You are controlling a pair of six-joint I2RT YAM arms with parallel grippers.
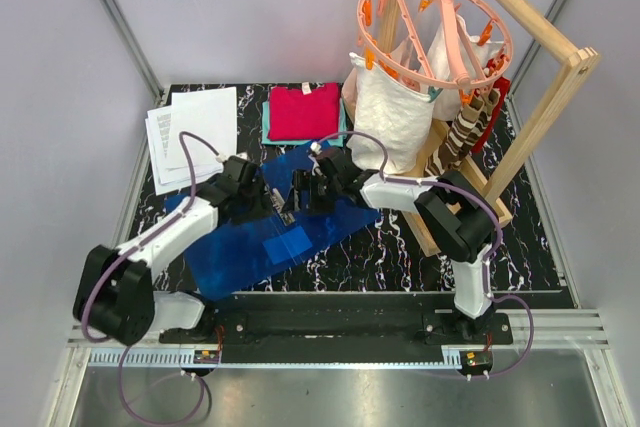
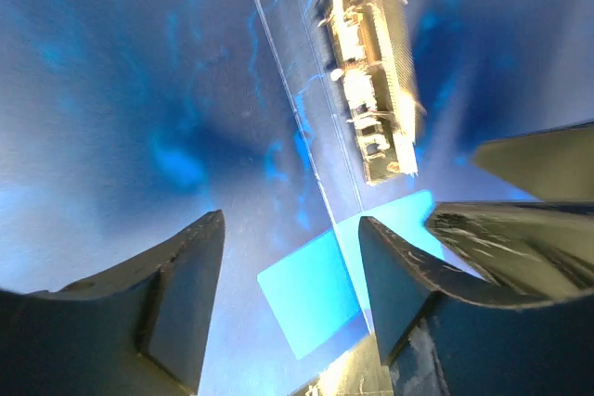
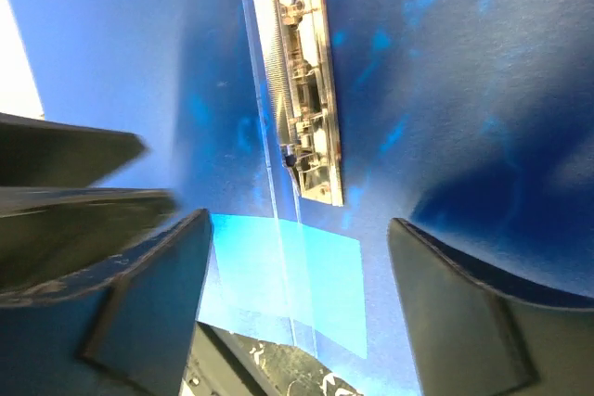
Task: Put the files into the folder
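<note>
The blue translucent folder [image 1: 240, 247] lies open on the marbled table, its metal spine clip [image 1: 286, 209] in the middle. The files [image 1: 190, 132], a fanned stack of white sheets, lie at the back left, apart from the folder. My left gripper [image 1: 264, 197] and right gripper [image 1: 306, 193] hover close together over the spine, facing each other. In the left wrist view the left gripper [image 2: 292, 257] is open and empty above the folder [image 2: 121, 118], near the clip [image 2: 376, 81]. In the right wrist view the right gripper [image 3: 297, 257] is open and empty over the clip [image 3: 306, 90].
Folded red and teal clothes [image 1: 303, 110] lie behind the folder. A white cloth bag [image 1: 392, 112], a peach clip hanger [image 1: 430, 22] and striped cloth [image 1: 470, 132] hang on a wooden rack [image 1: 540, 97] at the back right.
</note>
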